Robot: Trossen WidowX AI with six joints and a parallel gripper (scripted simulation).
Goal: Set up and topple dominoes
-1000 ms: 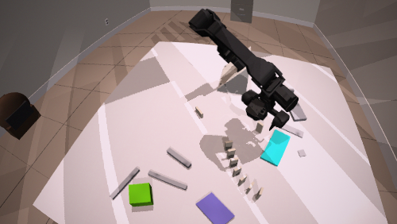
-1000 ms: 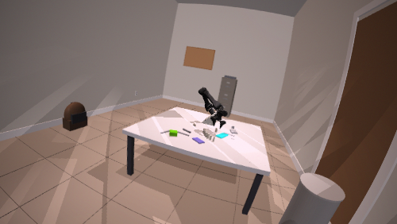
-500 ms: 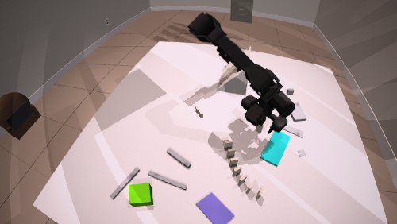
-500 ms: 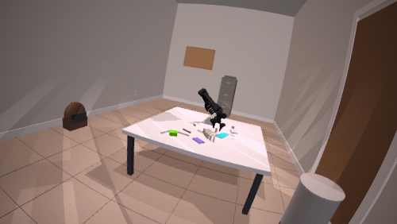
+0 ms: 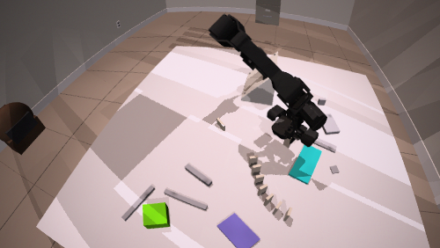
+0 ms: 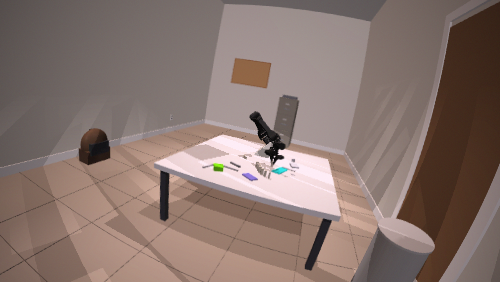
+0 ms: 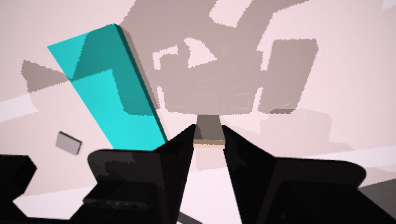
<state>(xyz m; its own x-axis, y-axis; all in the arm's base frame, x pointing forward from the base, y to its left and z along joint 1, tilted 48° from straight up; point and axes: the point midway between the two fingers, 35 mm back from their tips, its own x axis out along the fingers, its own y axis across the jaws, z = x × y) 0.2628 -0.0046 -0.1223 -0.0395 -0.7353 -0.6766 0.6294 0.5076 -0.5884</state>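
My gripper [image 5: 289, 139] [image 7: 208, 128] is low over the table beside the teal slab. Its fingertips meet both sides of a tan domino [image 5: 287, 142] [image 7: 209, 128], so it is shut on that domino. The domino appears upright; its base is hard to make out. Several standing dominoes form a curved row, from the end near the arm [image 5: 252, 159] to the far end [image 5: 288, 214]. The held domino is apart from the row, to the right of its near end. Another tan domino [image 5: 220, 123] is alone, left of the arm; whether it stands is unclear.
The teal slab [image 5: 308, 163] [image 7: 120, 115] lies close beside the gripper. A purple slab [image 5: 238, 230], a green box [image 5: 155, 215] and grey bars [image 5: 198, 174] [image 5: 186, 199] [image 5: 138, 202] lie left of the row. A grey block [image 5: 331, 124] and small grey pieces [image 5: 321, 101] [image 5: 334, 169] are at right.
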